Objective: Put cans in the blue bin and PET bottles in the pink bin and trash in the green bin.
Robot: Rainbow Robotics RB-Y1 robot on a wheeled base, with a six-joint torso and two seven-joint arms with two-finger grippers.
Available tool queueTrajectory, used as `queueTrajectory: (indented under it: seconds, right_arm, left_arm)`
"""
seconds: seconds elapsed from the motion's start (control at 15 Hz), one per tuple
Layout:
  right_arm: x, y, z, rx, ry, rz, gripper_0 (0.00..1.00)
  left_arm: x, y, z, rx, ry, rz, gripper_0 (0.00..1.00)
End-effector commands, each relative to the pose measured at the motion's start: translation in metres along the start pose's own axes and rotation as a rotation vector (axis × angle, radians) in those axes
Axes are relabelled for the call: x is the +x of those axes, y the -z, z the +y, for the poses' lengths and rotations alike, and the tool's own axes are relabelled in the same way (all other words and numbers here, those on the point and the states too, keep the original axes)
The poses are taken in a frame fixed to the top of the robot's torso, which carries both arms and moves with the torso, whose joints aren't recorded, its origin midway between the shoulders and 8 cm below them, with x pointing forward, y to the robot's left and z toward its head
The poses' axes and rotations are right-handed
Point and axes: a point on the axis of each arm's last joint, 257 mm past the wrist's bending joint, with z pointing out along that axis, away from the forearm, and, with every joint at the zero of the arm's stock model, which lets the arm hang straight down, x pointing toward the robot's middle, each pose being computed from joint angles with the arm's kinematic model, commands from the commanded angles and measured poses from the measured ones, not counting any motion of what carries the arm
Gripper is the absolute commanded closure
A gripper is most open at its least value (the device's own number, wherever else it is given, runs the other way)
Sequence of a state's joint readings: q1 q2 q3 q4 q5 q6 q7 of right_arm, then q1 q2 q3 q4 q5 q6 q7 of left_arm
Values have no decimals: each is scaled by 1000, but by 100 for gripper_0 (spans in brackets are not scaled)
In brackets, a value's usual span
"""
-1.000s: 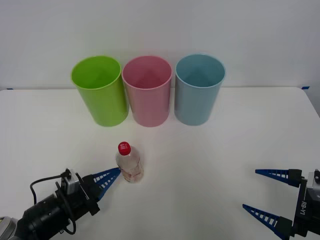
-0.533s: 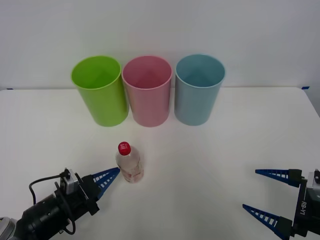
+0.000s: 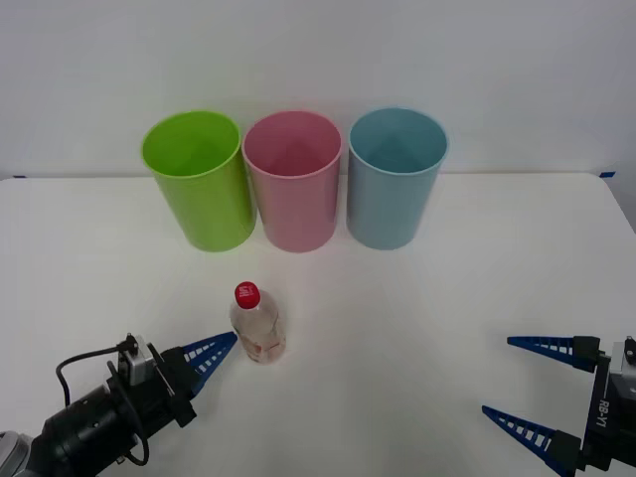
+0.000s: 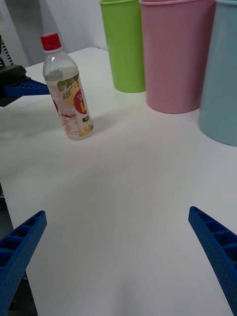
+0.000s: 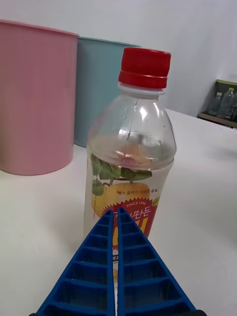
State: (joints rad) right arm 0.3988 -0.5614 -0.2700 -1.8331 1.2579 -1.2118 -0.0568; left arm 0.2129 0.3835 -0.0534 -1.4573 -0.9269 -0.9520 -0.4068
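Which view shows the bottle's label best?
The left wrist view: the bottle stands close and its label print is readable. The right wrist view shows it whole but farther off; the front view shows it from above, label faint.

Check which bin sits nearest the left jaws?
The green bin, leftmost of the three; the pink bin and blue bin stand farther right of the left gripper.

Left gripper (image 3: pixel 227 347) low at the near left of the table, blue ribbed fingers (image 5: pixel 118 261) pressed together into a single wedge, pointing forward and to the right from a black wrist with a looped cable. Right gripper (image 3: pixel 517 383) parked at the near right, fingers (image 4: pixel 217 247) spread wide apart, tips pointing left.
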Motion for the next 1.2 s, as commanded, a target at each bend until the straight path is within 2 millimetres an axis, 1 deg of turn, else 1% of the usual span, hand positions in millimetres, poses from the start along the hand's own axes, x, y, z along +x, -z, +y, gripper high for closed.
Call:
queueTrajectory:
  seconds: [0.07,0.13,0.27,0.33,0.4,0.47,0.53,1.2]
  right_arm:
    - [0,0,0,0,0,0,0]
    - [0,0,0,0,0,0,0]
    - [0,0,0,0,0,0,0]
    - [0,0,0,0,0,0,0]
    - [0,0,0,0,0,0,0]
    - [0,0,0,0,0,0,0]
    - [0,0,0,0,0,0,0]
    - [0,0,0,0,0,0,0]
  left_arm:
    - [0,0,0,0,1,-1,96]
    - [0,0,0,-1,4,0,89]
    - [0,0,0,0,3,-1,83]
    - [-1,0,0,1,-2,-1,68]
    - [0,0,0,-1,-1,0,44]
    - [0,0,0,0,-2,-1,2]
    - [-1,-1,0,2,-5,-1,0]
    - [-2,-1,-1,2,7,-11,0]
